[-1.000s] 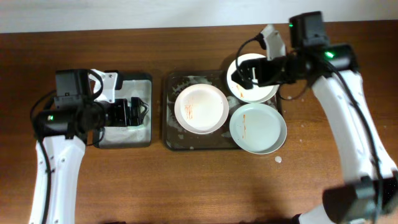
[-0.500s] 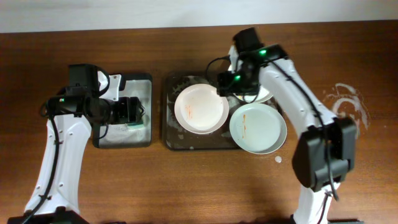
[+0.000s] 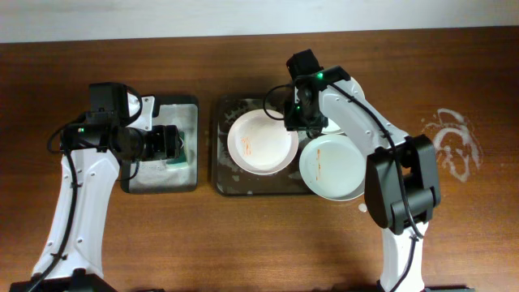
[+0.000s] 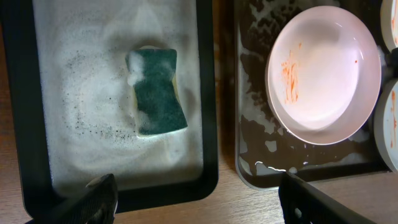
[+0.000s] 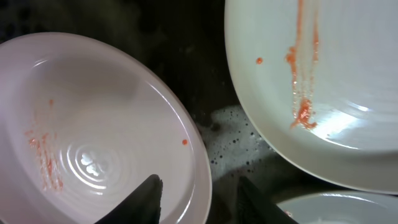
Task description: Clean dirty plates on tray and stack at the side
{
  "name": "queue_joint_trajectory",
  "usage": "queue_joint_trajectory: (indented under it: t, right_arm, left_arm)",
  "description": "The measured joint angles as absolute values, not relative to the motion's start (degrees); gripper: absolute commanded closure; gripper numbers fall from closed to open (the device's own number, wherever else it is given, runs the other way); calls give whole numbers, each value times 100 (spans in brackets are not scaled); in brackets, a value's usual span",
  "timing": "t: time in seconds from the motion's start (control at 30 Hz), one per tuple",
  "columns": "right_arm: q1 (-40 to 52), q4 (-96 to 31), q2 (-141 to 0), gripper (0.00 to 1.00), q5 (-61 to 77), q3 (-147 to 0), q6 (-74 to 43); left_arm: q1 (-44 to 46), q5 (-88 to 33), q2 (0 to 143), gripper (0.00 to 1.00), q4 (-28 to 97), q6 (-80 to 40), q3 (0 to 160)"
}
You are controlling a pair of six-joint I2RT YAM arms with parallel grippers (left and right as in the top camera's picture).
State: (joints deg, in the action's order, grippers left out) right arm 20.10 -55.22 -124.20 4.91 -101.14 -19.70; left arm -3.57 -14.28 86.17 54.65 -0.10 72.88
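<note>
Right tool (image 5: 202,194) shifted left, ajar astride smeared plate (image 5: 93,124) rim, gripping nothing, left tool (image 4: 199,200) open

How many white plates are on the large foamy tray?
3. The left plate lies on the left half of the tray; the front-right plate sits at its front right corner; the back-right plate is mostly hidden under the right arm. No more show.

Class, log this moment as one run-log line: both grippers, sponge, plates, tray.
left gripper: open, sponge untouched | right gripper: open, astride smeared plate rim | tray: foamy | stacking: not begun
</note>
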Motion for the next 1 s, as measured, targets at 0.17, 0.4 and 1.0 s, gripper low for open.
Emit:
queue_joint_trajectory:
  t: [0.17,0.4,1.0]
  right_arm:
    - [2069,-5518,-12606,65,473,-10114,-1970]
    - [2069,-5522,-12715,70,469,-10114,-2093]
    - [2080,-5511,-13019,96,832,-10147,-2263]
  left_arm:
    - [-357,-1426,8617,19,5465,-12,7288]
    - [-357,-1426,8617,18,5465,-12,7290]
    - [-357,-1253,8617,19,5437,-12,7288]
